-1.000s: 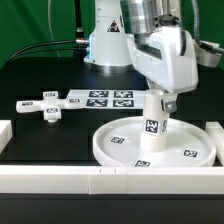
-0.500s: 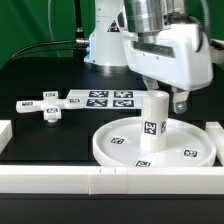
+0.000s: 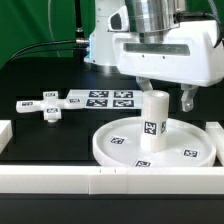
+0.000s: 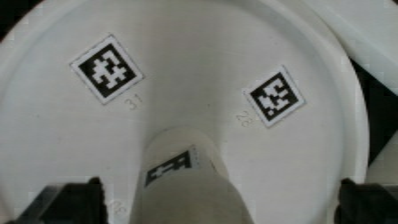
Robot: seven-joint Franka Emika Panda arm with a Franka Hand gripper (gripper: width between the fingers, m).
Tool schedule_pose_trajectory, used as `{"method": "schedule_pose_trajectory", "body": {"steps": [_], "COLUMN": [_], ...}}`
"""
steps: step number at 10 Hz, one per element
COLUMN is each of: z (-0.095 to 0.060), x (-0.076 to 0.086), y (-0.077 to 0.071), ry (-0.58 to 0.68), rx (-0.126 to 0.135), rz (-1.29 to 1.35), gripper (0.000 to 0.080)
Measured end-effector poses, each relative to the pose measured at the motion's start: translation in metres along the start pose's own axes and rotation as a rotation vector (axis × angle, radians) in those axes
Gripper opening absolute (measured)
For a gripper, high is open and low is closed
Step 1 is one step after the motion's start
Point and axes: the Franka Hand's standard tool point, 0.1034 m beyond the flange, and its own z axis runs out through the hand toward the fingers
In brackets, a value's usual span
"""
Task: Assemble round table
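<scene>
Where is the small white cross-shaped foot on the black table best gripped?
Probably across one narrow arm of the small white cross-shaped plastic foot, coming straight down from above: it lies flat on the table, leaving only its arms' sides to pinch.

White disc (image 3: 175, 135), white leg (image 3: 153, 108) and white cross foot (image 3: 47, 105), all with black-and-white square tags. Marker board (image 3: 105, 98) white, same tags. Table (image 3: 50, 140) black. Backdrop (image 3: 30, 25) green. Front rail (image 3: 50, 180) plain white.

Scene is backed by a green backdrop (image 3: 35, 20). Black worktop (image 3: 50, 135) is edged by white rails (image 3: 60, 181); marker board (image 3: 105, 98) is laid flat on it.
</scene>
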Motion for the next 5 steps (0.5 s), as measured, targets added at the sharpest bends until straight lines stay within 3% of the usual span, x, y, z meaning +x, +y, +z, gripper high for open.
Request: {"method": "schedule_pose_trajectory", "body": {"steps": [2, 5], "z": [-0.0008, 0.0008], "x": [0.0008, 0.0067], "y": [-0.0024, 0.0031], "ry": [0.013, 0.001], "rx": [-0.022, -0.03], "rz": [-0.228, -0.514], "gripper": [0.0649, 0.0649]}}
